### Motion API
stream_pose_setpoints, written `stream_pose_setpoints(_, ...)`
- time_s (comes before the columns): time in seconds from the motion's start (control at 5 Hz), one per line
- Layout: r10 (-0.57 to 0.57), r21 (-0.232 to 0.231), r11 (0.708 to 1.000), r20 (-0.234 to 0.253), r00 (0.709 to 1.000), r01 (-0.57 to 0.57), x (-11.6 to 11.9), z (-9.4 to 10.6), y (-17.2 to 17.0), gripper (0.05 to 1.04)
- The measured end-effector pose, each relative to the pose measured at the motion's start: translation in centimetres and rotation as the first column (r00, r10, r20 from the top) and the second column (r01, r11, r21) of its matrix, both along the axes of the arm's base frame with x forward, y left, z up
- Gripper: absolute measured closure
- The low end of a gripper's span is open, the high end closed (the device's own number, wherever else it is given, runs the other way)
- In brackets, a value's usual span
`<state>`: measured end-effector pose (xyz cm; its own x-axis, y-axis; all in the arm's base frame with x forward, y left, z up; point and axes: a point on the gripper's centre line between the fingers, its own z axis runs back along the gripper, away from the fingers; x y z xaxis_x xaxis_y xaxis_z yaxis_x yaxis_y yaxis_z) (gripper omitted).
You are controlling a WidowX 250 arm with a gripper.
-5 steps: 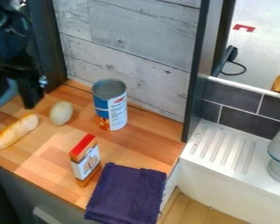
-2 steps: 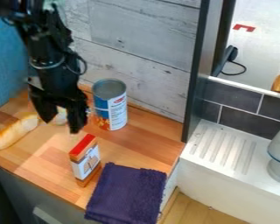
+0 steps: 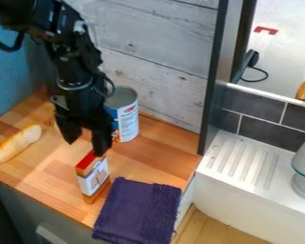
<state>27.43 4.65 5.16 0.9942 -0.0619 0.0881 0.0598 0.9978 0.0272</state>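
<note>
The gripper (image 3: 85, 148) hangs left of the frame's centre, its two fingers wide apart with nothing held between them. Nearest is the box (image 3: 93, 178), upright on the counter (image 3: 50, 176) just left of centre in the lower half of the frame. One fingertip overlaps the box's red top in this view; whether they touch, I cannot tell. The can (image 3: 128, 121) stands close behind the gripper, toward the upper right, partly hidden by it. The bread (image 3: 15, 143) lies at the left edge, and the cloth (image 3: 139, 209) is at lower centre, near the box's foot.

The step in hand seems to be lining up with the box. To do it well, I would centre the gap over the red top before going lower, with the fingers set across the box's thin side. A tip landing on the top could knock it over, so descend straight and slowly, clear of the can, and close gently so the card does not crush
</note>
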Motion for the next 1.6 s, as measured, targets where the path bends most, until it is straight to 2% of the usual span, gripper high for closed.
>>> stream_pose_setpoints(0.6,-0.038,-0.003,0.999,-0.032,0.999,0.038,0.6,-1.6,-1.4,0.082)
stream_pose_setpoints(0.8,-0.05,-0.005,0.999,-0.043,0.998,0.049,0.5,-1.6,-1.5,0.141)
stream_pose_setpoints(1.0,-0.058,-0.011,0.998,-0.057,0.997,0.057,0.2,-2.4,-1.6,0.413)
stream_pose_setpoints(1.2,-0.059,-0.016,0.998,-0.063,0.996,0.058,0.1,-2.4,-1.7,0.669)
stream_pose_setpoints(1.4,-0.064,-0.022,0.998,-0.091,0.994,0.062,-0.4,-2.4,-1.8,0.705)
stream_pose_setpoints(1.6,-0.076,-0.029,0.997,-0.054,0.996,0.074,0.2,0.0,-1.9,0.705)
